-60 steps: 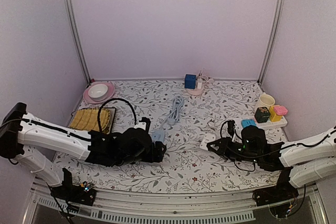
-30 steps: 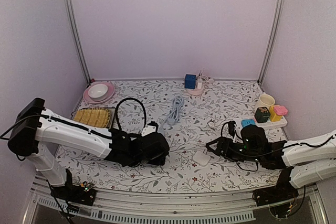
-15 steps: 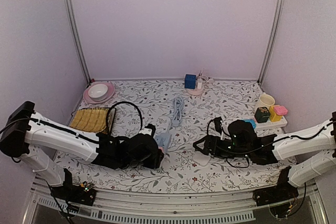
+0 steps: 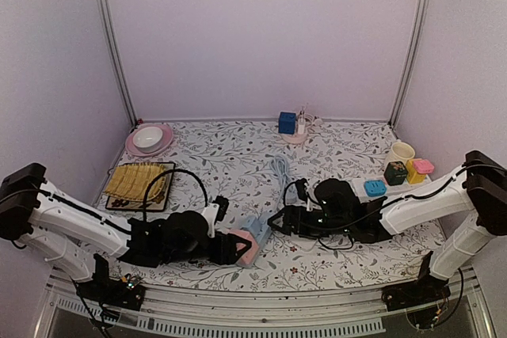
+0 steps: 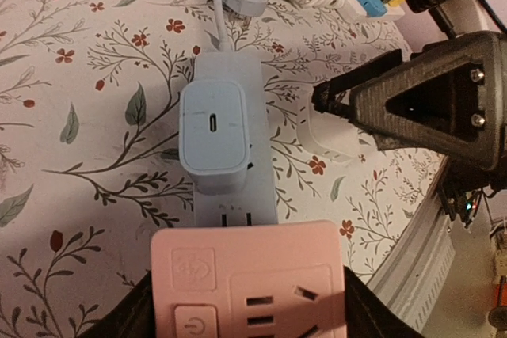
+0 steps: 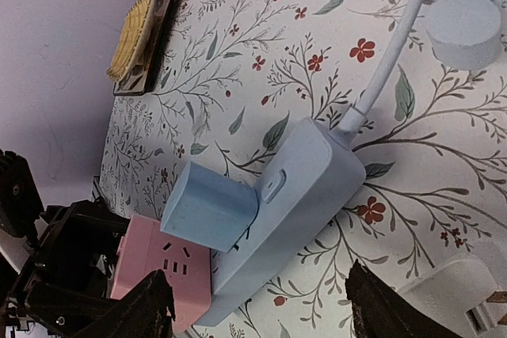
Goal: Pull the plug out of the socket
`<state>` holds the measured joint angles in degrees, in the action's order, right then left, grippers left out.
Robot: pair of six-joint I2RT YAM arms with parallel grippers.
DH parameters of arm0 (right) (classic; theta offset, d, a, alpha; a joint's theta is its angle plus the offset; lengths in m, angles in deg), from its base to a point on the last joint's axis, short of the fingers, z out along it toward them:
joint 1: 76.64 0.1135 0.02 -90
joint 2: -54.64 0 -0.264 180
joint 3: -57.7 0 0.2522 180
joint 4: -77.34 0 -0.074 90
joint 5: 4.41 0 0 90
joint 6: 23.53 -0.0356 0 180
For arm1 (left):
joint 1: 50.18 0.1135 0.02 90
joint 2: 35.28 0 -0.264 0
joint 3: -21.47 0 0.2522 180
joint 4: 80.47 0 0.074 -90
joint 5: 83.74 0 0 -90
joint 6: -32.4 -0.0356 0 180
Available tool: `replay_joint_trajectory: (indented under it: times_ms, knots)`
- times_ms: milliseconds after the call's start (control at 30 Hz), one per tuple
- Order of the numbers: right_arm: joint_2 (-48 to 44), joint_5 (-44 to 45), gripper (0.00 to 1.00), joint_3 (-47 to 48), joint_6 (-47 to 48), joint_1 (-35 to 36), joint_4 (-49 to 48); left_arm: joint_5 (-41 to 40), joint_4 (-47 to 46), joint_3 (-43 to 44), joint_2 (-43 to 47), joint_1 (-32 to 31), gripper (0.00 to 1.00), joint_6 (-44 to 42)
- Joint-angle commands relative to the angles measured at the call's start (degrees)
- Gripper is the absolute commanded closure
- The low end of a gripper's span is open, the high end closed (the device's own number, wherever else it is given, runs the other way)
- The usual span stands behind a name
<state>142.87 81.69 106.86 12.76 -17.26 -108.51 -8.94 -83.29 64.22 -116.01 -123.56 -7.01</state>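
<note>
The left gripper [image 5: 249, 310] clamps the pink socket block on the pale blue plastic power strip [image 6: 309, 187] — an anchor — so the right gripper [image 6: 265, 306], fingers spread, can seize the boxy blue charger plug [image 6: 210, 207].

No words, brand names or numbers can be read anywhere. The one sign is a power symbol on the button [image 5: 192, 324] of the pink socket block [image 5: 261, 275], bottom centre of the left wrist view.
</note>
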Motion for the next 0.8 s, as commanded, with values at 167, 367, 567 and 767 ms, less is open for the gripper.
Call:
replay_joint_trajectory:
  times_ms: [167, 367, 567, 767]
  knots:
    - [6.2, -3.5, 0.25, 2.0, -1.7, 0.5, -5.7, 3.2, -21.5, -4.6, 3.8, -0.8, 0.69, -1.2]
    - [7.4, -5.5, 0.33, 1.9, -4.0, 0.6, -8.9, 4.3, -24.2, -3.4, 2.3, -1.4, 0.69, -2.6]
    - [5.2, -4.1, 0.54, 1.1, -4.8, 1.3, -9.4, 2.6, -20.7, 0.2, -0.3, -2.3, 0.69, -3.5]
    - [2.2, -0.7, 0.85, -0.4, -4.6, 1.5, -8.0, 1.7, -19.1, 1.7, -1.4, -3.0, 0.69, -3.9]
